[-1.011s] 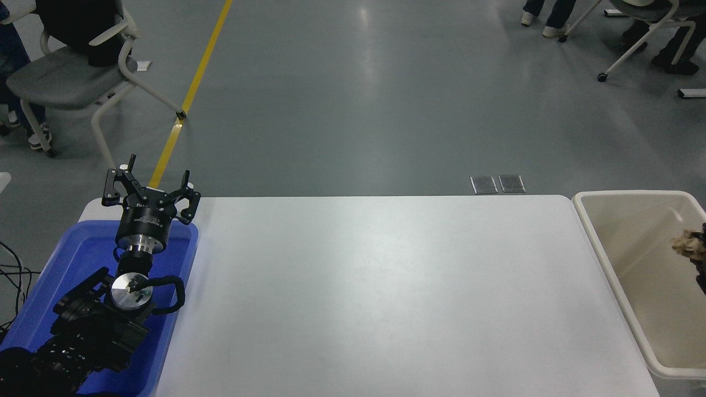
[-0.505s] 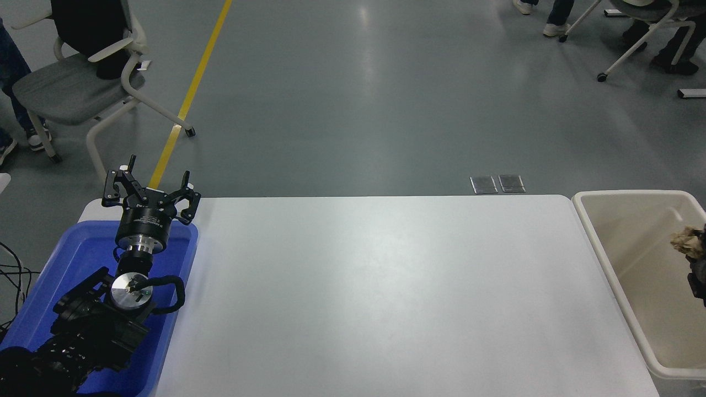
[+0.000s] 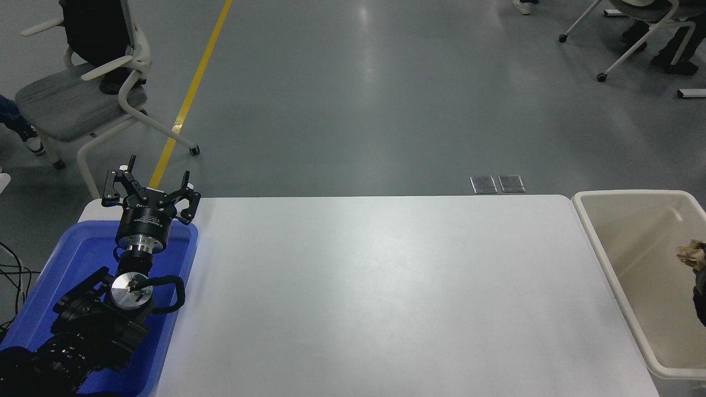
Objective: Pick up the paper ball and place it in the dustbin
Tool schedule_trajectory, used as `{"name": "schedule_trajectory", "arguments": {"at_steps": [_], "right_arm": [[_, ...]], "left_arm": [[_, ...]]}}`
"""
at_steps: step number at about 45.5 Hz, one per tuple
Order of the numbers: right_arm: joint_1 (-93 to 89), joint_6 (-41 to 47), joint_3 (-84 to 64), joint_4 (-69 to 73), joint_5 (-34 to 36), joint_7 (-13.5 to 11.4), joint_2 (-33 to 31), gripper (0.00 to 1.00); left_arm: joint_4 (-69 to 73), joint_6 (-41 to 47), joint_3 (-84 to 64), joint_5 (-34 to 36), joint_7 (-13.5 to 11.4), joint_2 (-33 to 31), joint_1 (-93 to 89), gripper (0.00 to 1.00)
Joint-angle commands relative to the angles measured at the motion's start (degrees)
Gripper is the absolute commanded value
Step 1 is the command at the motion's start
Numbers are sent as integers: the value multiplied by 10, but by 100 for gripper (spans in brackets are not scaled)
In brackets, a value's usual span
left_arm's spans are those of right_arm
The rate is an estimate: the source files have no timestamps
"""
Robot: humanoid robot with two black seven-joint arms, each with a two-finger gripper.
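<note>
Over at the right edge, one paper ball (image 3: 693,254) sits above the inside of the dustbin (image 3: 601,242), right at the frame's border. Below it only a dark sliver of the right tool (image 3: 700,286) shows, cut off by the edge, so I cannot tell how far it is open or whether it has hold of the ball. The dustbin stands just off the worktop's (image 3: 375,286) right end, its far wall and near corner partly out of frame.

At the lower left, the left tool (image 3: 149,193) hangs above the far rim of one blue tray (image 3: 66,264), its fingers spread wide and holding nothing; the arm behind it covers much of the tray.

Nothing lies between tray and dustbin on the white worktop. Beyond it: one grey chair (image 3: 71,99) at upper left, a yellow floor line (image 3: 193,88), two metal floor plates (image 3: 496,183), and chair legs at the top right, cropped.
</note>
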Motion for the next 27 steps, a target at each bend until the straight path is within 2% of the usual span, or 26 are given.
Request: {"name": "schedule_trajectory", "arguments": {"at_steps": [1, 3, 6, 15, 27], "right_arm": [[-3, -39, 0, -2, -2, 0, 1, 74], [-3, -59, 0, -2, -2, 0, 2, 83], [-3, -73, 0, -1, -2, 0, 2, 88], [-3, -79, 0, -1, -2, 0, 2, 96], [-2, -80, 0, 3, -2, 0, 1, 98]], "left_arm": [[0, 0, 0, 0, 0, 0, 0, 99], [0, 0, 0, 0, 0, 1, 0, 99], [0, 1, 0, 0, 0, 0, 0, 99], [0, 1, 0, 0, 0, 0, 0, 99], [0, 1, 0, 0, 0, 0, 0, 99]]}}
